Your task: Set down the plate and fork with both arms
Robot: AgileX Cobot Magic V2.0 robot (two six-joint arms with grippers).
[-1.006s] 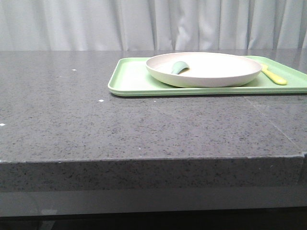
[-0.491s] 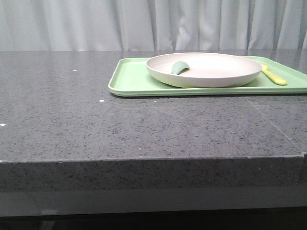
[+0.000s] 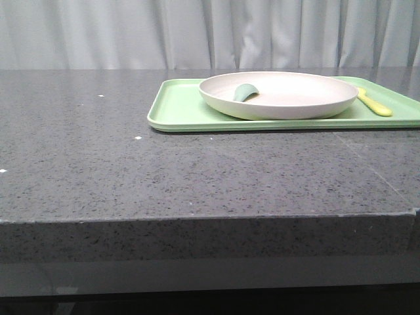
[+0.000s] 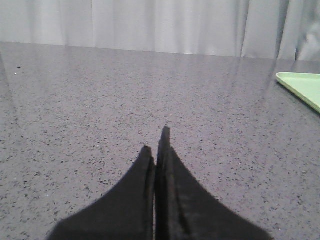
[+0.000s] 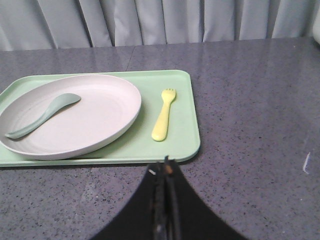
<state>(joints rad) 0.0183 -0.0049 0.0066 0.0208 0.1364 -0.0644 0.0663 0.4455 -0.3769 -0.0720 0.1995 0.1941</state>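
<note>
The cream plate sits on the light-green tray at the back right of the table; it also shows in the right wrist view. A grey-green spoon lies inside the plate. The pale-yellow fork lies on the tray beside the plate, and shows in the front view. My right gripper is shut and empty, just short of the tray's near edge. My left gripper is shut and empty over bare table. Neither gripper shows in the front view.
The grey speckled table has its front edge near the camera. A corner of the tray shows in the left wrist view. Grey curtains hang behind the table.
</note>
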